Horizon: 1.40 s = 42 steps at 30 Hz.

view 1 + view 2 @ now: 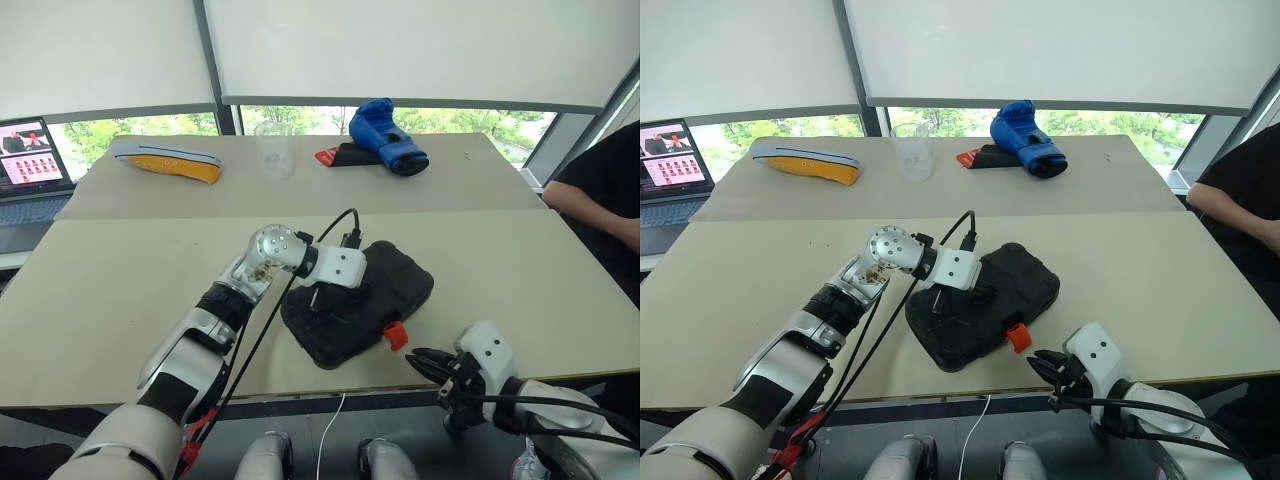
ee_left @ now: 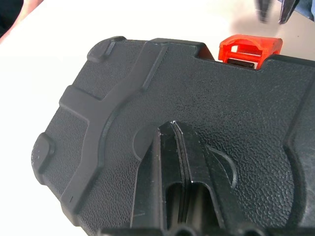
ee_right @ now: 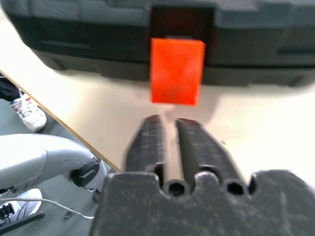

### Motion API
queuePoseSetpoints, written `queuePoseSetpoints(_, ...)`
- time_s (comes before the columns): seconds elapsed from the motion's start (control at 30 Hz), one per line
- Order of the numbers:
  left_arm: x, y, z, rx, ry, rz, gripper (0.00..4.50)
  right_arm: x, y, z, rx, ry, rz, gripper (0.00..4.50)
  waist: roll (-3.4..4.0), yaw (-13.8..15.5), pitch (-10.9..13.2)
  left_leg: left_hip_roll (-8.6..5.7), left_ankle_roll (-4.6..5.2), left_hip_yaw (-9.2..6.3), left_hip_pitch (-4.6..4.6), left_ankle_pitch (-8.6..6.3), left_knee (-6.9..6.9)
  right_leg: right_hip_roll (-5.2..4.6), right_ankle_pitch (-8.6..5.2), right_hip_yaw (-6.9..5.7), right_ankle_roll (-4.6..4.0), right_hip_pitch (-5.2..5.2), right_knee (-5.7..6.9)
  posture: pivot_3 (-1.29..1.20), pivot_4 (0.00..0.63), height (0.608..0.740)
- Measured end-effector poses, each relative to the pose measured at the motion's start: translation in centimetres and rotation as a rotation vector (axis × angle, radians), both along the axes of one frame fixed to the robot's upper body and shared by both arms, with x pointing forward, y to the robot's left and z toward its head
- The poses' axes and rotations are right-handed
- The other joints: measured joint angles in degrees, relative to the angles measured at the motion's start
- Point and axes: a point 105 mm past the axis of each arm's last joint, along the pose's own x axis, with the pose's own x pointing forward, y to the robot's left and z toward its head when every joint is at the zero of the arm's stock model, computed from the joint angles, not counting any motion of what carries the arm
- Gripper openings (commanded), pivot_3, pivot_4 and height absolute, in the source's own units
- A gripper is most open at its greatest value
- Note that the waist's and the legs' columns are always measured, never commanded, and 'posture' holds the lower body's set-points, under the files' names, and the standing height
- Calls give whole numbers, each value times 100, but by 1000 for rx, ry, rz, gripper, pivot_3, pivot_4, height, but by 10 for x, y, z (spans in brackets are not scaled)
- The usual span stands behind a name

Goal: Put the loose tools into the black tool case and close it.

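Orange latch (image 3: 177,71) unclipped in R wrist view; case (image 1: 385,290) lid down.

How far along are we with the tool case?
Done, apparently: the case lies lid down, with no loose tools seen on the table. In hand: the shut left gripper presses on the lid, and the slightly open right gripper sits just short of the orange latch. Left: that latch sticks out, seemingly not snapped down.
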Motion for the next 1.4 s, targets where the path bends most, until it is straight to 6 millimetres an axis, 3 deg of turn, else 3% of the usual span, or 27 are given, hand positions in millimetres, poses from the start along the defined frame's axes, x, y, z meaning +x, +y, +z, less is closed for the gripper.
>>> queuePoseSetpoints(0.4,0,0,0,0,-1,-2,0,37,1,-11,-64,-16,-5,99,0,-8,0,-2,0,3,-1,0,0,-3,0,-5,0,-3,-2,0,150,740)
queuePoseSetpoints(0.63,0,-1,0,-1,-1,-2,0,38,6,-16,-54,1,4,99,0,17,0,-5,0,3,4,0,2,-5,0,-4,0,-4,8,0,150,740)
queuePoseSetpoints(0.83,-1,-2,0,-3,-1,-5,0,26,9,-23,-45,34,14,99,0,50,-1,-5,0,4,11,0,3,-5,0,-3,0,-3,17,0,150,740)
queuePoseSetpoints(1.1,1,0,0,4,-6,2,0,36,22,-24,1,21,3,99,-3,27,-1,-3,0,4,13,1,3,-3,1,-4,0,-2,19,0,150,740)
queuePoseSetpoints(1.4,1,6,0,16,-44,-13,0,37,16,-3,13,-27,-23,99,-4,-24,0,-6,0,7,11,1,5,-6,1,9,0,-13,63,0,150,740)
